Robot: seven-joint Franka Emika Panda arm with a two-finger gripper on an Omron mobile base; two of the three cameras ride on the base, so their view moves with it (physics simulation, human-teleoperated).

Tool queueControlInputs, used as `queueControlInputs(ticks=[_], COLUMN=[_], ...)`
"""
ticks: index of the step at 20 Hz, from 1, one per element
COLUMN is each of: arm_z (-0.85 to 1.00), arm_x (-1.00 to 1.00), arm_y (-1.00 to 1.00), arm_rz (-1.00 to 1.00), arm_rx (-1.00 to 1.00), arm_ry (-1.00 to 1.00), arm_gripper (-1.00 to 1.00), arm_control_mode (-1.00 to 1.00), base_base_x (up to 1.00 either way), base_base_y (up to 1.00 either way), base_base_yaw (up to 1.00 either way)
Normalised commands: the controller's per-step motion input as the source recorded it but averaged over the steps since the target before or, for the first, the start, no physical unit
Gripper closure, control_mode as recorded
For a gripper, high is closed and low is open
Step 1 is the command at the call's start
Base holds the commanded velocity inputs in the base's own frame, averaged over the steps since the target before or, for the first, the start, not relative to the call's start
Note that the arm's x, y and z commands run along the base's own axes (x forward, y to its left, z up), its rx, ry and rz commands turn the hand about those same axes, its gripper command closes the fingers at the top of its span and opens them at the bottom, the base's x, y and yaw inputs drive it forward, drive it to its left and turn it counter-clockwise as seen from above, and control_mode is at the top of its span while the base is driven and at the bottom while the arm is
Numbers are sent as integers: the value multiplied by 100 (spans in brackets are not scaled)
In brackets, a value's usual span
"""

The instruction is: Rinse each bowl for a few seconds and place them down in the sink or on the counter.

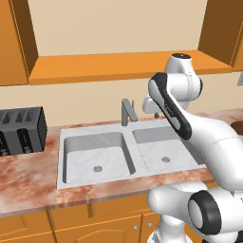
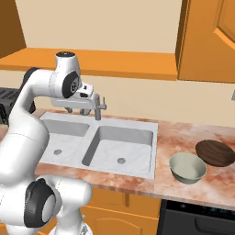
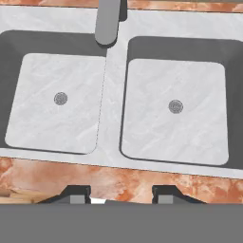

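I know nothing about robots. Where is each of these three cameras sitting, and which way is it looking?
Left base view: behind the arm's left, looking forward and down at the sink and toaster; the white arm fills the right.
Right base view: behind its right, same sink, plus two bowls on the counter; arm at left.
Hand view: looks straight down on both basins; the gripper fingertips stand apart, empty.
All three share the faucet.

A plain beige wall (image 1: 118,23) runs behind everything, with a flat orange wooden ledge (image 1: 118,66) jutting from it. Orange wooden wall cupboards (image 2: 209,39) hang at the far right and far left. Lower cupboard doors (image 1: 95,223) of the same orange wood have small round knobs. A dark toaster (image 1: 21,130) stands at the left. A black appliance front (image 2: 197,220) sits low at the right.
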Motion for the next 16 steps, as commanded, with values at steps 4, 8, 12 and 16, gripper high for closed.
queueControlInputs(ticks=[4,8,12,16], arm_z=[0,0,-2,-8], arm_x=[-6,-27,-35,-37], arm_y=[-2,-4,-2,-2], arm_rz=[0,1,2,1], arm_rx=[1,2,0,-1], arm_ry=[-4,-23,-29,-34], arm_gripper=[-100,-100,-100,-100], arm_control_mode=[-100,-100,-100,-100], base_base_x=[0,0,0,0], base_base_y=[0,0,0,0], base_base_yaw=[0,0,0,0])
